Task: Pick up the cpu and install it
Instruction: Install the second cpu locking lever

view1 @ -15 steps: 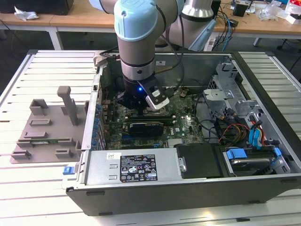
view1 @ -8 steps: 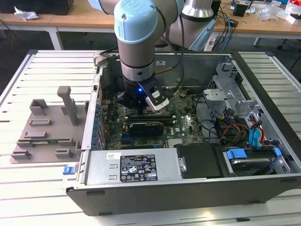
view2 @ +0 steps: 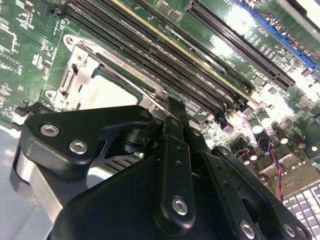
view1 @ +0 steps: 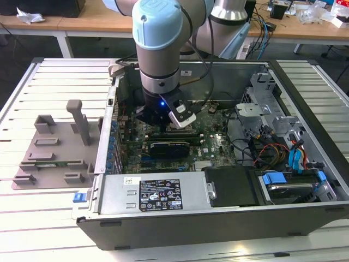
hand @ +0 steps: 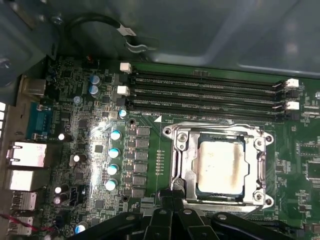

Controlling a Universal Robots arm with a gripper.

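The cpu (hand: 220,167), a pale silvery square with a brownish smudge on its top, lies flat inside the metal-framed socket (hand: 181,150) of the green motherboard (hand: 90,150). In the second wrist view the cpu (view2: 107,95) shows partly behind the black gripper linkage. My gripper (hand: 172,197) hangs low over the board at one edge of the socket, apart from the chip's top. In the exterior view the gripper (view1: 158,117) is down inside the open computer case (view1: 305,98), under the arm's blue-grey wrist.
Long memory slots (hand: 205,92) run beside the socket. A row of capacitors (hand: 114,160) and rear ports (hand: 25,150) stand on its other side. A grey fixture plate (view1: 54,153) lies at the exterior view's left. The power supply (view1: 152,194) and drive cables (view1: 283,153) sit in the case.
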